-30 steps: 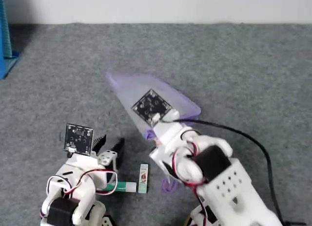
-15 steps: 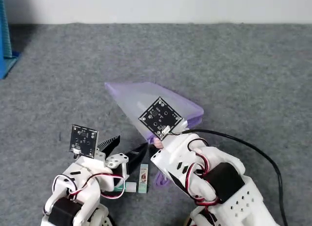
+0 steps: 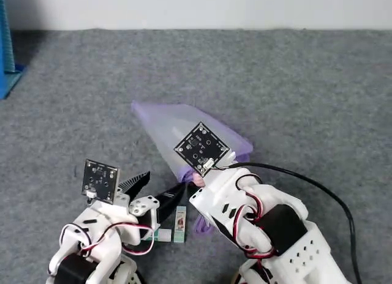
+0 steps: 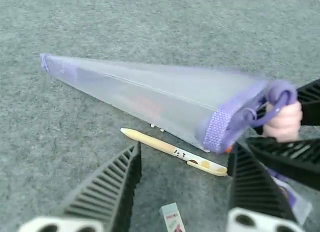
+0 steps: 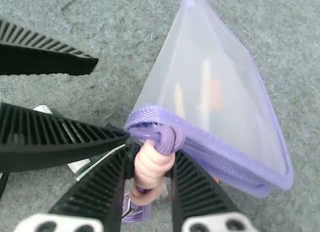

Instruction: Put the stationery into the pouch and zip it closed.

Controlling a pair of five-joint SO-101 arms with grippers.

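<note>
Right jaws clamp the pink pull (image 5: 150,168) at the purple end of the pouch (image 5: 210,92). Left jaws stand wide apart just beside it; a cream pen (image 4: 170,151) lies between their tips.

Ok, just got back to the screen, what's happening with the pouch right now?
The right claw is shut on the pink tab at the purple-trimmed end of the pouch, holding that end off the table. The left claw is open beside it, holding nothing. Some items show through the pouch wall, but a yellow pen and a small eraser lie on the table outside it.
</note>
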